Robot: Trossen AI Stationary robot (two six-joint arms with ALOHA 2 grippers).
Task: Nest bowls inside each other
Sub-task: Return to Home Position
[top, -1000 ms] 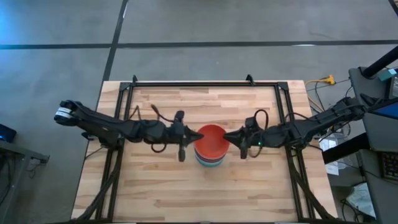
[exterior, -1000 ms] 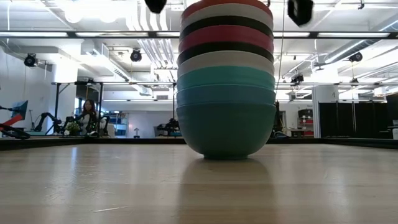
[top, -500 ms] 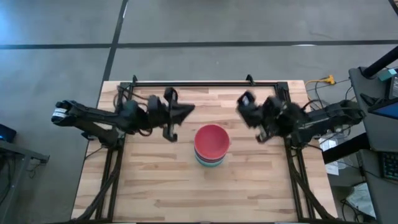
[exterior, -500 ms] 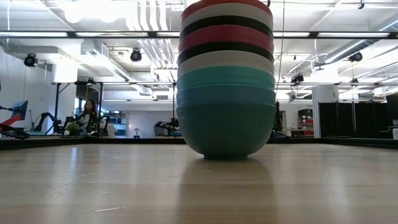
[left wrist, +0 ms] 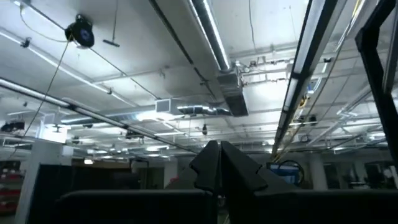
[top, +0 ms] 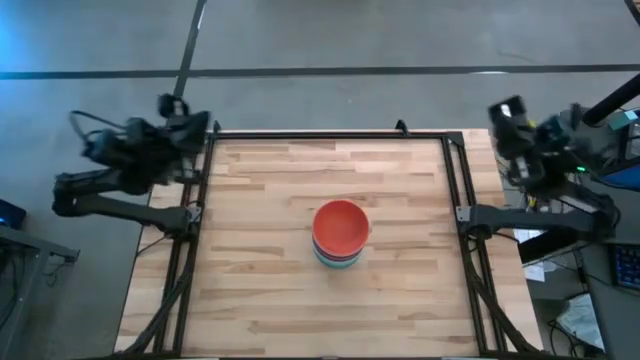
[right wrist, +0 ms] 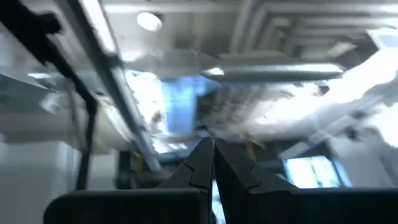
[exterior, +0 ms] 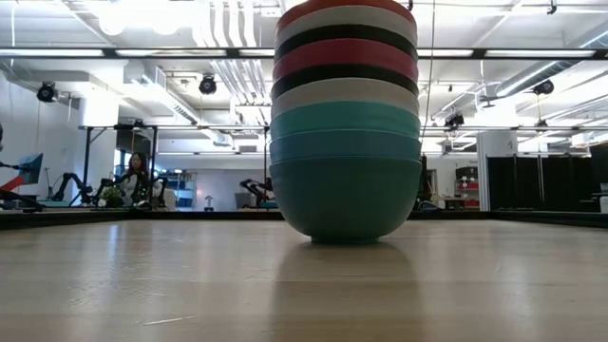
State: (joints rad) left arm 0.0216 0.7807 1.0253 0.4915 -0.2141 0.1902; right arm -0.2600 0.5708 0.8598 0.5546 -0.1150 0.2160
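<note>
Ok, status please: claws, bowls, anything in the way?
Both shut: left claw, right claw, at the table far corners. All in one bowl stack mid-table, red bowl on top. Nothing in the way.

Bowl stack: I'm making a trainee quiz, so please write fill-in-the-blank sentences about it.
The top bowl of the stack is ____.
The bottom bowl, resting on the table, is ____.
The left tool and right tool, each empty, are both ____.
Missing: red; teal; shut.
</note>
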